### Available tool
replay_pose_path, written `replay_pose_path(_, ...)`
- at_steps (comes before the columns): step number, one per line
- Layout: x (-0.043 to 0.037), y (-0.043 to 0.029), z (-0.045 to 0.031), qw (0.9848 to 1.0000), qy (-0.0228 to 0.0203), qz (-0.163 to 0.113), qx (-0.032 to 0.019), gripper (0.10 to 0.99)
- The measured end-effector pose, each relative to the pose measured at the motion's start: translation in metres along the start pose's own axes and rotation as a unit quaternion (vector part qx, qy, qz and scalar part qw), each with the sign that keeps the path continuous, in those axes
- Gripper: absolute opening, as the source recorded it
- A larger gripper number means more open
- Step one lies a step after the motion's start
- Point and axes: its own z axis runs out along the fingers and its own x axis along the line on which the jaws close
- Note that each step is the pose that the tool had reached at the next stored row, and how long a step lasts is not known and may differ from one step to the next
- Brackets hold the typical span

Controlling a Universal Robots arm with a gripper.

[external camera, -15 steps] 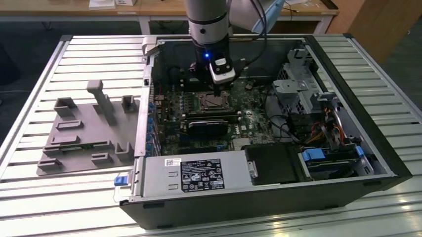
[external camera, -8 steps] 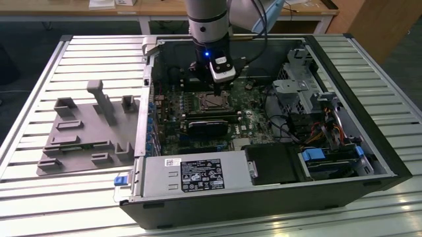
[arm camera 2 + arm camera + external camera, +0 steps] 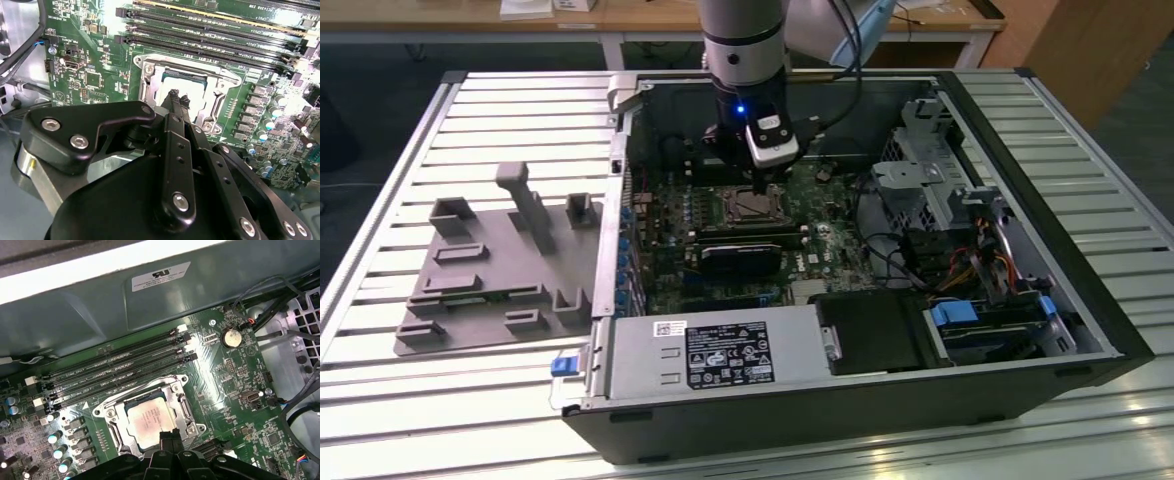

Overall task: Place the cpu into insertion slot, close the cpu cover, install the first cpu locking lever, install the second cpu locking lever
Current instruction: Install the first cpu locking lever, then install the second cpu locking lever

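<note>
The cpu (image 3: pixel 147 422), a flat silvery-grey square, lies in the socket on the green motherboard (image 3: pixel 225 370). The cpu cover (image 3: pixel 150 389), a thin metal frame, lies flat around it. In the second wrist view the cpu (image 3: pixel 182 79) and the cpu cover (image 3: pixel 218 95) sit just beyond my black fingertips. My gripper (image 3: pixel 170 436) hangs low over the socket's edge, fingers drawn together and shut, nothing visibly held. The exterior view shows the gripper (image 3: pixel 765 185) pointing down at the socket (image 3: pixel 754 205) inside the open computer case. I cannot make out how the locking levers stand.
Several black memory slots (image 3: pixel 115 372) run beside the socket. A black card (image 3: pixel 740 255) lies near the socket, and the power supply (image 3: pixel 707 355) beyond it. Cables (image 3: pixel 907 250) and drive cages crowd the exterior view's right. A grey fixture plate (image 3: pixel 494 260) lies outside the case.
</note>
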Motion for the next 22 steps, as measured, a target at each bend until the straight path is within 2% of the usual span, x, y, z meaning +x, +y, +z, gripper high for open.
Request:
replay_pose_path(15, -0.0002, -0.0002, 0.0000, 1.0000, 0.0026, 0.000, 0.0010, 0.102)
replay_pose_path(22, -0.0028, -0.0070, -0.0001, 1.0000, 0.0025, 0.000, 0.0009, 0.102)
